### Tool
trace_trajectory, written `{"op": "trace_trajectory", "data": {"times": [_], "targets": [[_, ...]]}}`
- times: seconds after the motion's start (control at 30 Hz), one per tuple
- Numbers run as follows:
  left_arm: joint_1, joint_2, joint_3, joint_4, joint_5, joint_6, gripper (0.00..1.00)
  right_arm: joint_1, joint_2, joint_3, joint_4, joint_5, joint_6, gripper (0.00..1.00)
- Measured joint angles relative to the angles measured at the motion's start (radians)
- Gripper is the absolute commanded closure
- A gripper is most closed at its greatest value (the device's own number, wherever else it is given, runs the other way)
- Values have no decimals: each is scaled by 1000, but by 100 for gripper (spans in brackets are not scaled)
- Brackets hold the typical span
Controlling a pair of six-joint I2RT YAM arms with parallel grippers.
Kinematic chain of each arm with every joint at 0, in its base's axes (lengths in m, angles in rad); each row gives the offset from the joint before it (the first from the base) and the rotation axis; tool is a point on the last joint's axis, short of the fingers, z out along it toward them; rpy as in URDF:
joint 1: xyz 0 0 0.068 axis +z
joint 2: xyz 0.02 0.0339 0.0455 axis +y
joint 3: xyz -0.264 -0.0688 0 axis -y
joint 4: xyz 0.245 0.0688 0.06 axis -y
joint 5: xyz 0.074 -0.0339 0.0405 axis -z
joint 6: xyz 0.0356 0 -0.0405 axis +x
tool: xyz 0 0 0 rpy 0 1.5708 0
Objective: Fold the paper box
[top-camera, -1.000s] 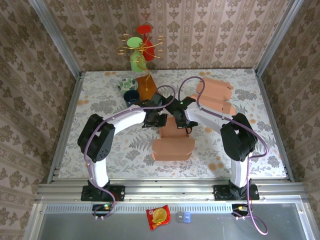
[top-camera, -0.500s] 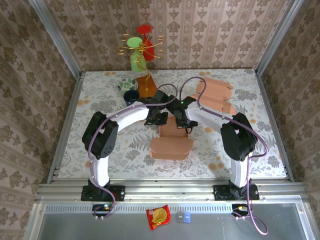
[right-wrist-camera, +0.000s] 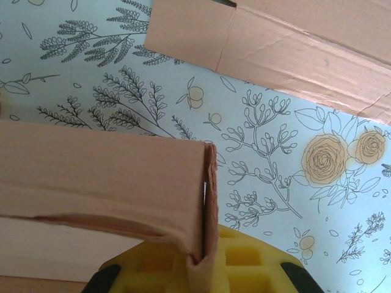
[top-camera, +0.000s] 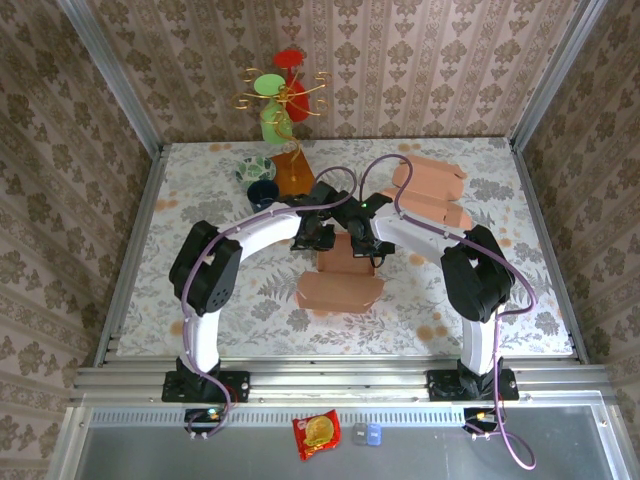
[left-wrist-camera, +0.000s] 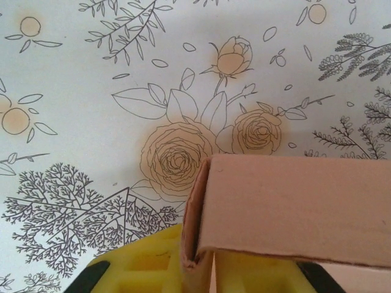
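Currently the paper box [top-camera: 340, 292] sits mid-table on the floral table cover [top-camera: 200, 290], between the two arms, with its long side towards the bases. Material is salmon-brown cardboard. The near part lies as a low panel with rounded corners, and the far part is where both grippers meet it.

Left gripper [left-wrist-camera: 195, 268]: at the far-left corner of the box. The left wrist view shows an upright cardboard wall standing between the yellow pads [left-wrist-camera: 143, 268], one pad against each side. A folded panel turns off to the right above them. This reads as closed on the box wall; how hard it pinches cannot be judged.

Right gripper [right-wrist-camera: 201, 265]: at the far-right corner. The right wrist view shows the corner seam of the box clamped between its own pads, jaws closed on the cardboard. The side panel runs off to the left.

The two grippers are near each other across the far end of the box.

Other items:
- Two flat cardboard blanks [top-camera: 430, 185] lie far-right on the table, apart from the box.
- A wire stand [top-camera: 283, 100] with green and red cups is at the far edge.
- Just in front of the stand are a flat orange-brown board [top-camera: 292, 175], a patterned bowl [top-camera: 254, 166] and a dark cup [top-camera: 262, 191].
- A snack packet [top-camera: 316, 432] lies on the ledge below the bases.
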Motion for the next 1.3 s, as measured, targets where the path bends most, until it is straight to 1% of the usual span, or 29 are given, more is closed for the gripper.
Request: {"op": "trace_trajectory", "data": {"times": [0.07, 0.1, 0.53, 0.57, 0.6, 0.63, 0.67, 0.77, 0.93, 1.0, 1.03, 1.1, 1.3], "targets": [[0, 0, 0, 3, 3, -3, 99, 0, 0, 0, 0, -6, 0, 100], [0, 0, 0, 5, 5, -3, 100, 0, 0, 0, 0, -8, 0, 100], [-3, 10, 18, -20, -16, 6, 100, -3, 0, 0, 0, -43, 26, 100], [-3, 10, 19, -23, -17, 8, 93, -3, 0, 0, 0, -46, 27, 100], [-3, 10, 20, -26, -18, 14, 77, -3, 0, -1, 1, -48, 30, 100], [-3, 10, 22, -30, -26, 13, 64, -4, 0, -2, 2, -50, 32, 100], [-4, 11, 23, -40, -46, 17, 56, -4, 0, -5, 1, -50, 36, 100], [-8, 13, 26, -72, -83, 21, 49, -7, 0, -21, 1, -52, 53, 100], [-15, 10, 53, -121, -81, 9, 34, -24, 0, -48, 10, -60, 75, 100], [-20, 0, 61, -134, -64, -4, 30, -35, 0, -63, 10, -64, 83, 100], [-23, -7, 61, -137, -51, -10, 25, -40, 0, -67, 10, -69, 87, 100], [-28, -29, 60, -143, -9, -25, 20, -53, 0, -74, 12, -80, 102, 100], [-22, -134, 5, -112, 84, -63, 20, -84, 1, -97, 17, -119, 149, 100]]}}
